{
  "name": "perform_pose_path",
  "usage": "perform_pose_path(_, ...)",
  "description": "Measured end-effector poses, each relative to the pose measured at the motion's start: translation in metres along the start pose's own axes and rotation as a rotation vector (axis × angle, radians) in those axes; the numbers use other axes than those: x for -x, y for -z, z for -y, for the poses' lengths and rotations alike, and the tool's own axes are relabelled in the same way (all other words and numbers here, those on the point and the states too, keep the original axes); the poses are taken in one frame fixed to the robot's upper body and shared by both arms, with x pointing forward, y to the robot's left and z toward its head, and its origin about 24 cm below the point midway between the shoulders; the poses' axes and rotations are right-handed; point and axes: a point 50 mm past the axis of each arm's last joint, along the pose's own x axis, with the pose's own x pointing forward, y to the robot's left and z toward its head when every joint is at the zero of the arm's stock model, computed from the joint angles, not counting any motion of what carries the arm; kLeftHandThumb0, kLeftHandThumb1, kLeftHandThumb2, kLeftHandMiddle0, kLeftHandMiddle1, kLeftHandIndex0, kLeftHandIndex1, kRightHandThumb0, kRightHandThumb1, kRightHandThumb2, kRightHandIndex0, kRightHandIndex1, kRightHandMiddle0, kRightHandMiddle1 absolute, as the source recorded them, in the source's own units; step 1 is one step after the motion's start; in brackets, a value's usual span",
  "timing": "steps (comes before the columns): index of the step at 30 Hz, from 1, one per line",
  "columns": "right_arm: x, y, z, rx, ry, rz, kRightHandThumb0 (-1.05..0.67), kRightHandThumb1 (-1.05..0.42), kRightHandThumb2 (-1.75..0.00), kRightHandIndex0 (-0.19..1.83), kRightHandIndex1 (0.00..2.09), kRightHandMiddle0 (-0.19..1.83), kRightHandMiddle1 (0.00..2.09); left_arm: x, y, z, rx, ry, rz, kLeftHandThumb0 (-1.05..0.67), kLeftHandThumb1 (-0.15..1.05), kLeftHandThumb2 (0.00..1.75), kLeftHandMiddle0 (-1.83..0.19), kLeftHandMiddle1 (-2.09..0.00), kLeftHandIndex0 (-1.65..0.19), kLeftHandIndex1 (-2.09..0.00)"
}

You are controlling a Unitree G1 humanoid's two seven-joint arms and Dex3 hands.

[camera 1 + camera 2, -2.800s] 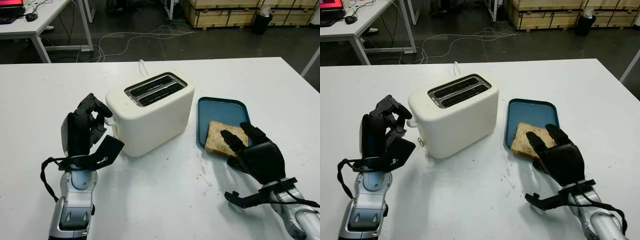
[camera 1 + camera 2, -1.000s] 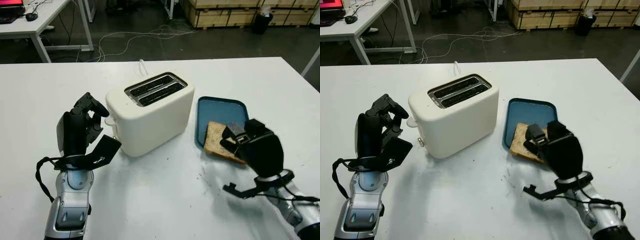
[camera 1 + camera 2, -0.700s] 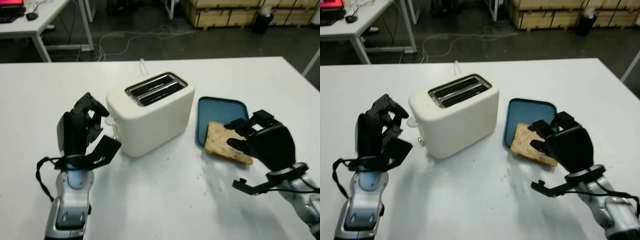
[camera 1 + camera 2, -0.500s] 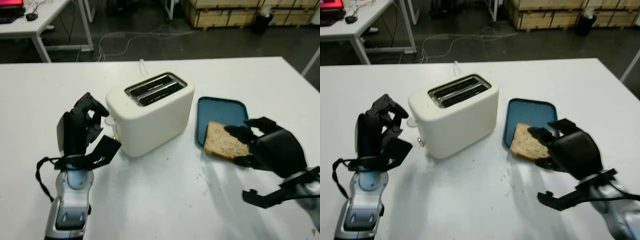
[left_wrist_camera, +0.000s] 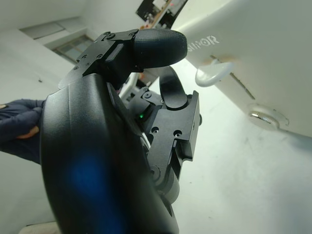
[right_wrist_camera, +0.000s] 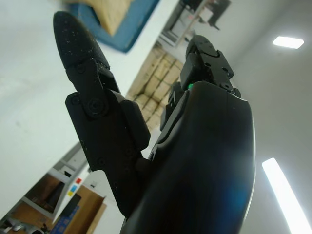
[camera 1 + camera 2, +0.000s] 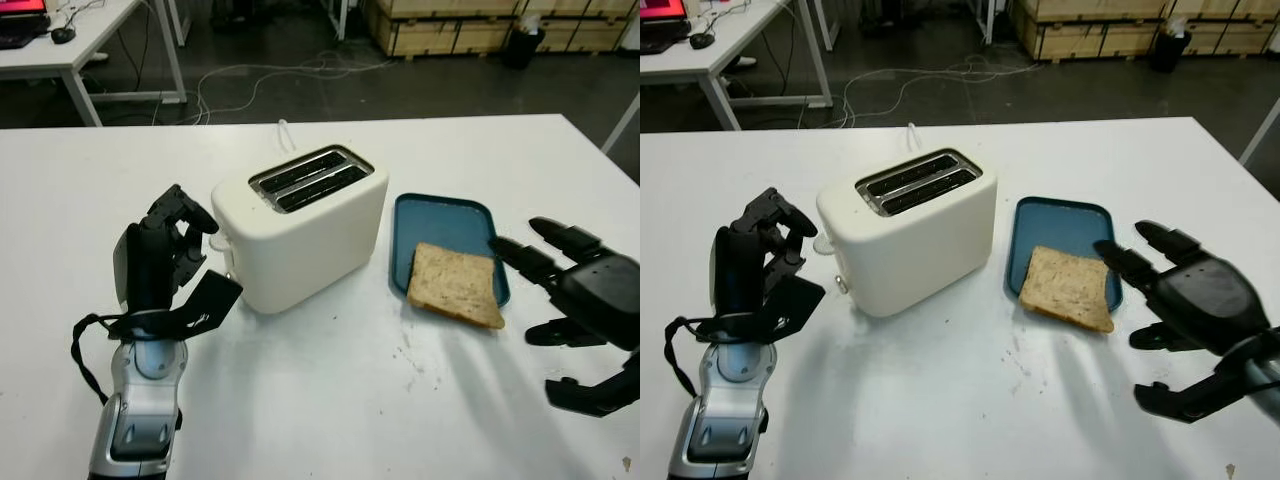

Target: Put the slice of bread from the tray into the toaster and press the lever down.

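Note:
A cream two-slot toaster [image 7: 300, 225] stands mid-table with both slots empty; its white lever [image 5: 214, 73] sticks out of the end facing my left hand. My left hand [image 7: 190, 255] hovers just left of that end, fingers curled, holding nothing. The slice of bread [image 7: 455, 285] lies flat across the near edge of the blue tray [image 7: 445, 212], part of it overhanging the table. My right hand [image 7: 556, 285] is open, right of the bread and clear of it, with its fingers [image 6: 87, 63] stretched toward the tray.
The white table [image 7: 330, 400] has crumbs [image 7: 410, 355] in front of the tray. The toaster's white cord [image 7: 285, 130] runs off the far edge. Another table [image 7: 70, 45] stands back left. A person's dark sleeve [image 5: 19, 126] is in the left wrist view.
My right hand, which had been on the bread and tilted it up, has let go and drawn off to the right. The bread lies flat again. The left hand has barely moved.

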Motion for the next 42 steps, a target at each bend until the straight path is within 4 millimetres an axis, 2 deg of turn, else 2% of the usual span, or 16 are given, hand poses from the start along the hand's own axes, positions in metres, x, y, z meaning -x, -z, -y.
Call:
perform_pose_path(5,-0.002,0.008,-0.018,-0.025,0.107,0.042,-0.54,-0.77,-0.01,0.34,0.07,0.38,0.04,-0.001,-0.001,0.0,0.0,0.0,0.003,0.01,0.92,0.5,-0.95,-1.75,-0.64,-1.75)
perform_pose_path(10,-0.005,0.011,-0.043,-0.068,0.142,0.093,-0.48,-0.78,0.0,0.51,0.07,0.5,0.04,-0.001,-0.002,0.0,-0.001,0.001,0.007,0.03,0.92,0.49,-0.97,-1.75,-0.65,-1.75)
perform_pose_path(18,-0.006,0.011,-0.066,-0.121,0.12,0.132,-0.5,-0.79,0.0,0.56,0.04,0.52,0.01,-0.002,-0.001,0.0,-0.003,0.0,0.008,0.03,0.92,0.5,-0.97,-1.75,-0.66,-1.75)
perform_pose_path(22,-0.007,0.009,-0.072,-0.12,0.091,0.151,-0.52,-0.79,0.0,0.57,0.03,0.51,0.01,-0.002,-0.001,0.0,-0.004,0.001,0.009,0.04,0.92,0.49,-0.97,-1.75,-0.65,-1.75)
perform_pose_path(30,-0.014,0.003,-0.072,-0.107,0.079,0.204,-0.55,-0.76,0.0,0.55,0.01,0.49,0.0,-0.002,-0.002,-0.001,-0.005,0.001,0.01,0.04,0.92,0.49,-0.97,-1.75,-0.66,-1.75)
perform_pose_path(42,-0.019,0.002,-0.074,-0.047,0.11,0.231,-0.52,-0.77,0.0,0.51,0.0,0.49,0.01,-0.002,-0.003,-0.001,-0.005,0.001,0.016,0.04,0.92,0.49,-0.97,-1.75,-0.66,-1.75)
